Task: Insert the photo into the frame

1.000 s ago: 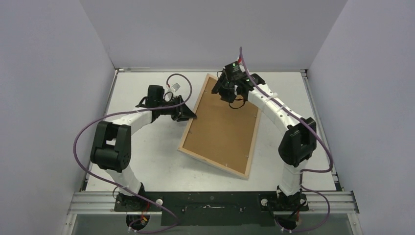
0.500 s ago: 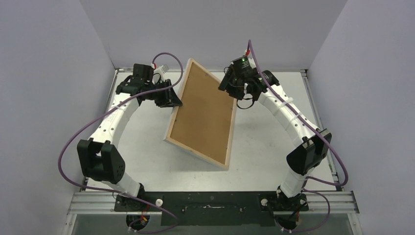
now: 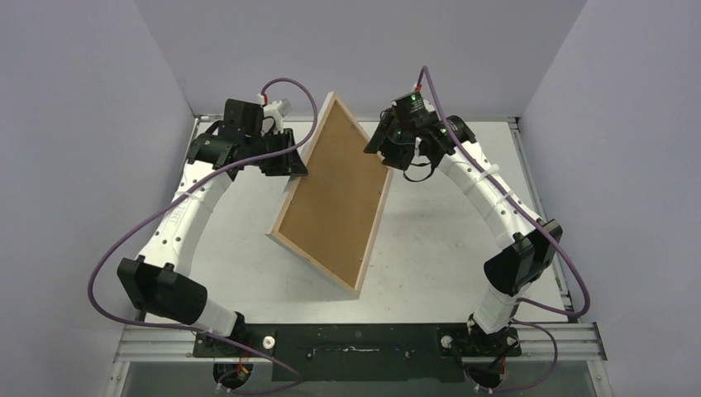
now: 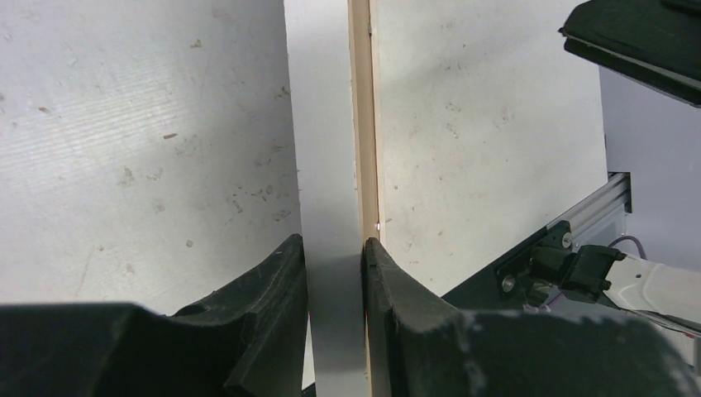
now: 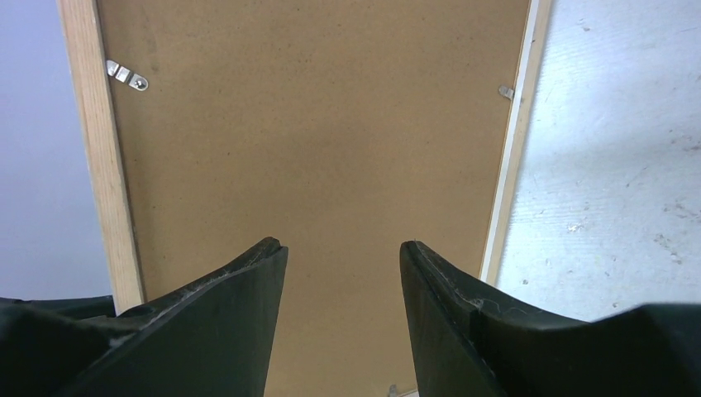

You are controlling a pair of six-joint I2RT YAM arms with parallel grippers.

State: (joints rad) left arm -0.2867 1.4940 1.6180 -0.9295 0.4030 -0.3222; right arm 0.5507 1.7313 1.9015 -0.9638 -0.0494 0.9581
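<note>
- Standing steeply tilted near the middle of the table [image 3: 463, 273], the frame [image 3: 314, 260] has its left long edge raised. Its right long edge is low and seems to rest on the table.
- The board [image 3: 335, 194] fills its back and faces the right arm, and small clips [image 5: 126, 76] sit by the wooden rim. The photo shows in no view, so I cannot tell whether it is inside.
- The left gripper [image 3: 296, 169] pinches the raised edge, fingers narrow, one on each face.
- Farther back, the right gripper [image 3: 388, 153] hangs beside the frame's right edge, fingers apart, holding nothing.
- The step looks like turning the frame over. Next, the right gripper should take hold of the frame before the left lets go, so it neither slips nor slams.
</note>
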